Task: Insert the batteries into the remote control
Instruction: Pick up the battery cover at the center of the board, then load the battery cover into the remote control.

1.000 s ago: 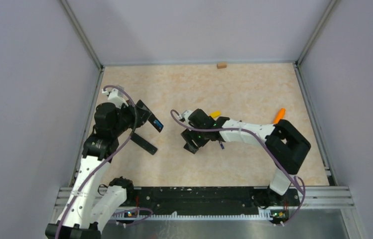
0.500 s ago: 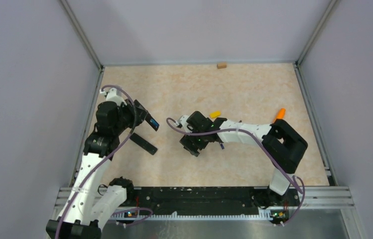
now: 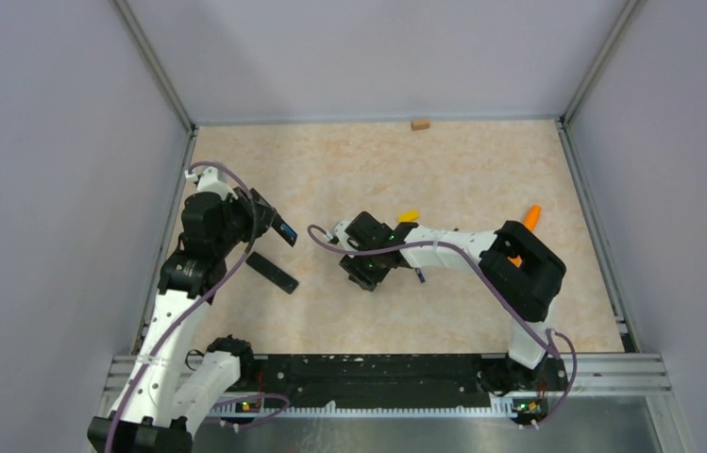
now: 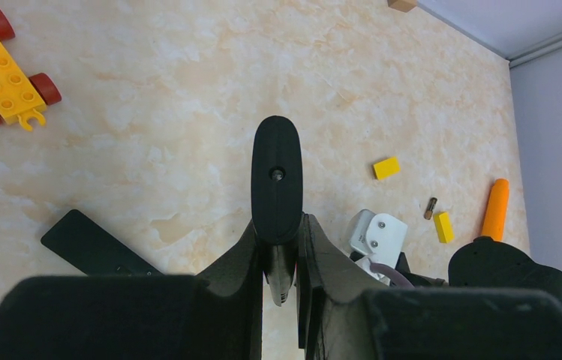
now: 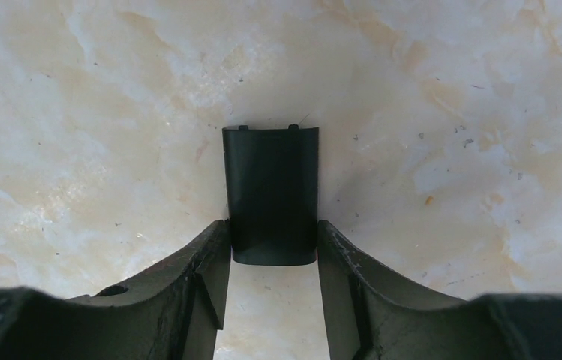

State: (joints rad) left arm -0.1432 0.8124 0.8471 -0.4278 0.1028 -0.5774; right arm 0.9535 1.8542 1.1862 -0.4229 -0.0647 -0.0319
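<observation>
My left gripper (image 4: 284, 225) is shut on a black remote (image 4: 277, 176), seen edge-on and held above the table. In the top view the left gripper (image 3: 267, 225) holds the remote (image 3: 283, 230) at the left, with a blue spot at the remote's tip. My right gripper (image 5: 271, 225) is low over the table, its fingers (image 5: 214, 255) pressed on both sides of a small black battery cover (image 5: 271, 187). It shows mid-table in the top view (image 3: 364, 275). One tiny battery (image 4: 431, 208) lies beside a yellow block (image 4: 443, 226).
A flat black strip (image 3: 271, 273) lies on the table under my left gripper. A yellow toy car (image 4: 7, 67) sits far left. Another yellow block (image 4: 386, 167), an orange cone stick (image 3: 530, 218) and a small wooden block (image 3: 419, 123) at the back wall are around.
My left gripper has stayed almost in place with the remote. My right arm has shifted left, with its gripper staying low over the table.
</observation>
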